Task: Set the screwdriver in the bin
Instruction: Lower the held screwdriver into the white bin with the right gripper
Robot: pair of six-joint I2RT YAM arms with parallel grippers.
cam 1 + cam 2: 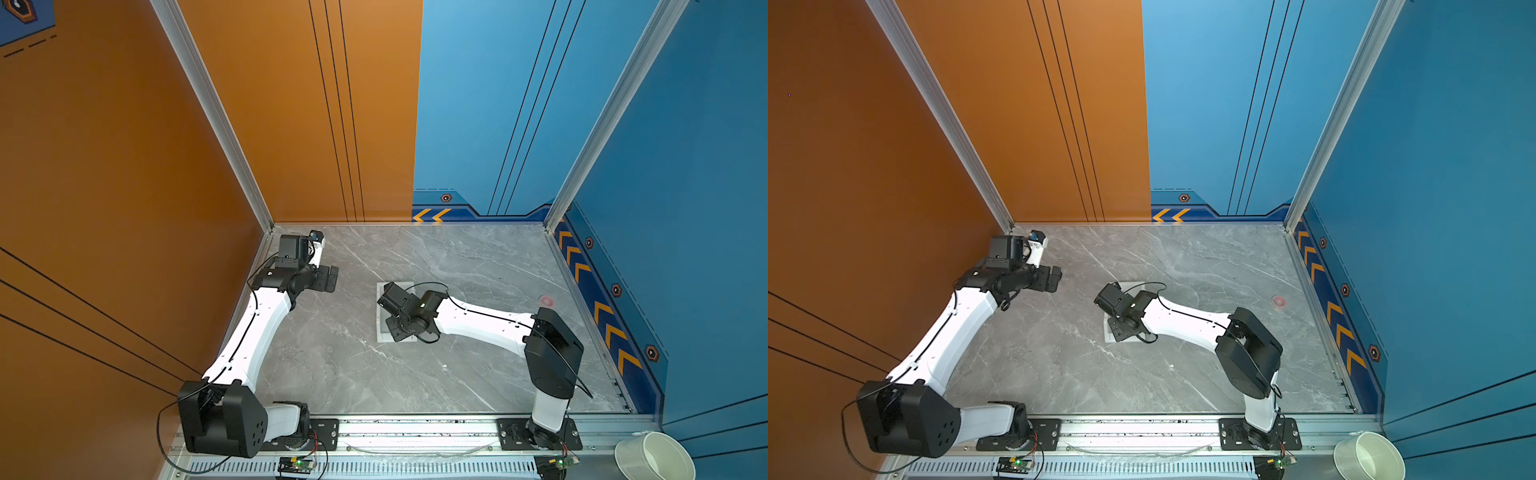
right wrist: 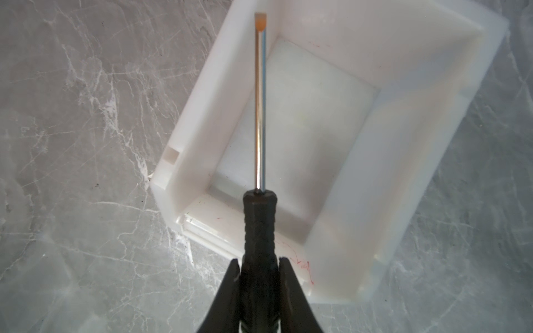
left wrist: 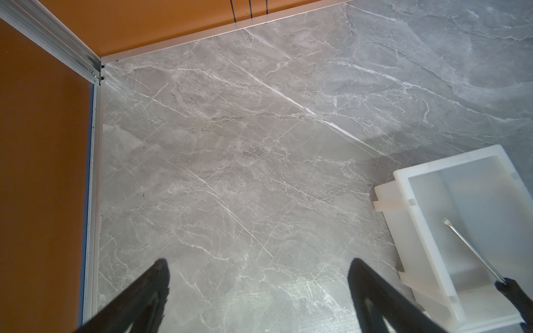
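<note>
My right gripper (image 2: 259, 261) is shut on the black handle of the screwdriver (image 2: 259, 219). Its thin metal shaft reaches out over the open inside of the white bin (image 2: 403, 86), with the tip above one wall's rim. The left wrist view shows the shaft of the screwdriver (image 3: 473, 250) slanting above the bin (image 3: 403, 207). In both top views the right wrist covers most of the bin (image 1: 381, 287) (image 1: 1109, 334) at mid-table. My left gripper (image 3: 259, 261) is open and empty, and it stands near the back left corner (image 1: 330, 278) (image 1: 1054, 277).
A small red object (image 1: 546, 300) (image 1: 1278, 301) lies on the marble table towards the right wall. A round white cup (image 1: 652, 457) (image 1: 1368, 457) stands off the table at the front right. Orange and blue walls close in the back and sides.
</note>
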